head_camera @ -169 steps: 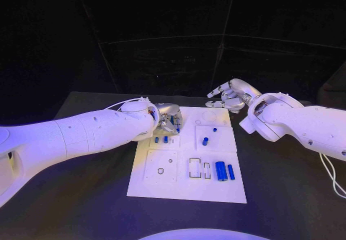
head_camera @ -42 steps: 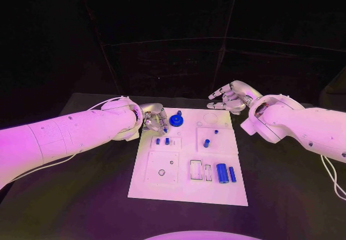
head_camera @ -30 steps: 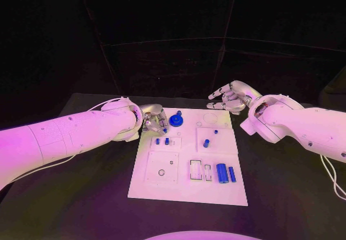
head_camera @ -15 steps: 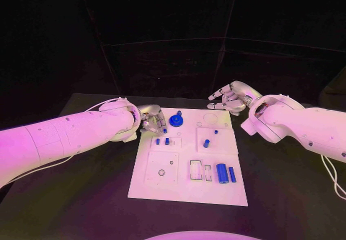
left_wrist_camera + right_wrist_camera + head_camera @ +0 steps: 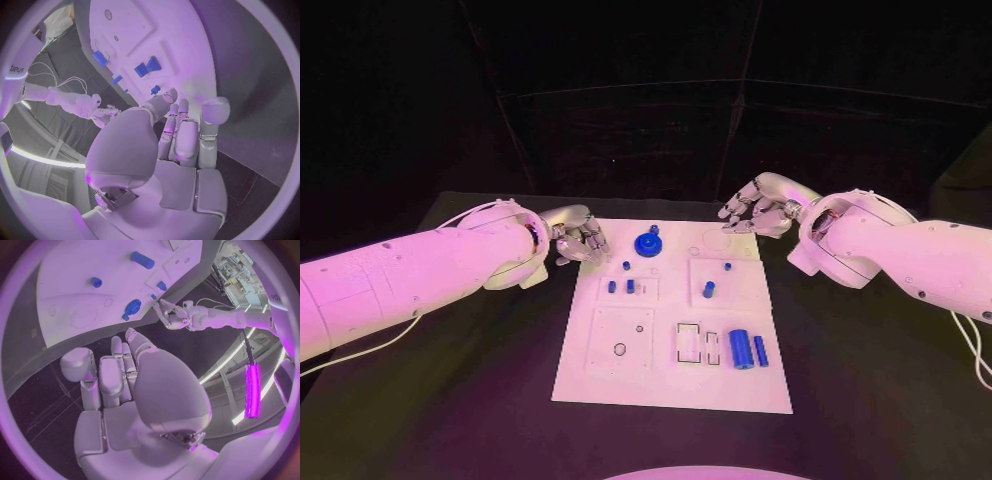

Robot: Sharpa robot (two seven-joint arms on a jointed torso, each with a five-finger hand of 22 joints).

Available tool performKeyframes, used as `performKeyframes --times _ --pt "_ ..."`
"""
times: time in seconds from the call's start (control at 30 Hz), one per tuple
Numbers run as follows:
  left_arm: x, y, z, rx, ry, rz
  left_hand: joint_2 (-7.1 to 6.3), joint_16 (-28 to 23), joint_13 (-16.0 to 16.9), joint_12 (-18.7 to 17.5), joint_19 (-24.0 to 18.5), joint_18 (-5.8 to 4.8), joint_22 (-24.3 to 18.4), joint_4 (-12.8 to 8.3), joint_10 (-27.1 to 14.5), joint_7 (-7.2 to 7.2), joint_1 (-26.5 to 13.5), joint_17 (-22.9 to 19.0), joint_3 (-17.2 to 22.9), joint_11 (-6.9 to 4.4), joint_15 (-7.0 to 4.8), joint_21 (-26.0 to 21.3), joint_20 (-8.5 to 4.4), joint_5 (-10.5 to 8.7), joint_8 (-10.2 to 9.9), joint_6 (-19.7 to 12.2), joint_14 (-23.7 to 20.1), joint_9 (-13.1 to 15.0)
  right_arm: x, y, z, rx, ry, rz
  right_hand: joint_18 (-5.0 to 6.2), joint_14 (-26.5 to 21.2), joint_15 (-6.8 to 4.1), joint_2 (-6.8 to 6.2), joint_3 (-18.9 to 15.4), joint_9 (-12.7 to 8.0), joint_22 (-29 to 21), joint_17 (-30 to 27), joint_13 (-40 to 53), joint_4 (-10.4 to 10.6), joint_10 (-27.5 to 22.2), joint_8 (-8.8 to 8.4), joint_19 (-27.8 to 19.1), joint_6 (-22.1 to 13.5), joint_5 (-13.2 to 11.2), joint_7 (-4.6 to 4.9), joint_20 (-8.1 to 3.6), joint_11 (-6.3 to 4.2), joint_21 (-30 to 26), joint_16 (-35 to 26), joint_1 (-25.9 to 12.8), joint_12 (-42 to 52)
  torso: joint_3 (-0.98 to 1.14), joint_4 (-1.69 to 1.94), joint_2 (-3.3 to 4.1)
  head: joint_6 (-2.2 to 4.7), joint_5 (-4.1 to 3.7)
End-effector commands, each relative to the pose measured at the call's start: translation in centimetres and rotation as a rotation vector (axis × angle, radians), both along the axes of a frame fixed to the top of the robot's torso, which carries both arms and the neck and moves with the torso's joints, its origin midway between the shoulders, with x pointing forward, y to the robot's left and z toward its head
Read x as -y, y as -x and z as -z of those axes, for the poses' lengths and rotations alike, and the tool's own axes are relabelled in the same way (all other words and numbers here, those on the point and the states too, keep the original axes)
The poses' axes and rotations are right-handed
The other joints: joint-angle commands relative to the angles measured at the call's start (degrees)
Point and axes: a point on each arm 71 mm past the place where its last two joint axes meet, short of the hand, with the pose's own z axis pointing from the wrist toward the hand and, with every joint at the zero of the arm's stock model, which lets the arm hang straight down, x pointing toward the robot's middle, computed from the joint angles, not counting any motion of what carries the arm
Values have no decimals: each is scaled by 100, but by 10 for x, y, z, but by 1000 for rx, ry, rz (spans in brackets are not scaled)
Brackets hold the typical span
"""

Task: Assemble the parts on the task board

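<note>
1. Surface (image 5: 459,400) is black, and the white task board (image 5: 668,385) lies in the middle of it, between the two arms.

2. Left hand (image 5: 574,240) hovers with its fingertips over the board's far left corner. Its fingers look loosely curled with nothing between them in the wrist view, so it holds no part.

3. Parts on the board, from left to right: two small blue pegs (image 5: 620,286) standing side by side, a round blue knob (image 5: 648,243) near the far edge, a short blue peg (image 5: 708,290) in the right panel, and a large blue cylinder (image 5: 738,348) with a thinner blue rod (image 5: 760,350) lying just beside it near the empty slots.

4. Right hand (image 5: 754,212) hangs over the board's far right corner, fingers apart and bent, holding nothing.

5. Risk, as a judgement: the small pegs stand close together, so a reach for one could knock its neighbour over. The cylinder and rod lie loose and could roll off if brushed. A sideways push from either hand could also slide the whole board, since nothing visible pins it down.
</note>
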Motion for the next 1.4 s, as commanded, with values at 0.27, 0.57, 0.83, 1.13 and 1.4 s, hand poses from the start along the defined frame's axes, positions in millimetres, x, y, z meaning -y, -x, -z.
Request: performKeyframes --times 0.27,0.57,0.83,1.13,1.4 --pt "-13 8 -21 -116 801 -122 143 -556 14 38 -588 209 -995 37 75 -20 -107 -941 64 3 34 -1012 12 -2 48 171 -405 -14 -6 17 19 109 321 -123 0 193 116 -243 453 -15 218 143 -880 -36 196 -163 87 87 -78 85 72 109 168 162 -141 -524 10 -31 10 63 -140" --pt "-19 20 -26 -147 998 -137 170 -1237 23 77 -890 252 -1292 96 83 -26 -210 -2056 -108 3 46 -1419 34 -3 43 207 -922 -15 -10 23 28 121 393 -140 -2 190 159 -375 700 -14 269 160 -1295 -56 247 -267 94 95 -122 139 119 169 212 209 -227 -757 3 4 9 61 -229" --pt "-17 27 -28 -163 1063 -137 200 -1522 23 102 -975 252 -1367 74 89 -23 -184 -2523 -184 4 51 -1551 39 -3 38 224 -1152 -16 -15 24 35 103 423 -151 0 180 178 -432 832 -14 271 151 -1505 -84 227 -307 83 93 -143 165 141 201 218 220 -262 -873 4 -6 19 58 -231" --pt "-15 31 -28 -170 1083 -129 212 -1604 24 113 -998 252 -1390 61 96 -24 -171 -2661 -204 3 51 -1589 40 -3 39 234 -1220 -15 -19 21 43 81 440 -152 0 175 179 -393 1154 -11 298 170 -1742 -157 304 -316 83 118 -394 173 147 208 242 258 -228 -944 2 -2 21 40 -252" --pt "-14 33 -29 -173 1087 -125 215 -1623 25 116 -1003 252 -1396 59 97 -24 -169 -2694 -211 3 51 -1600 40 -3 40 238 -1236 -15 -21 20 48 67 453 -155 -8 175 161 -364 1363 1 362 177 -1840 -186 414 -289 105 204 -449 151 137 184 284 280 -242 -939 3 0 19 18 -250"
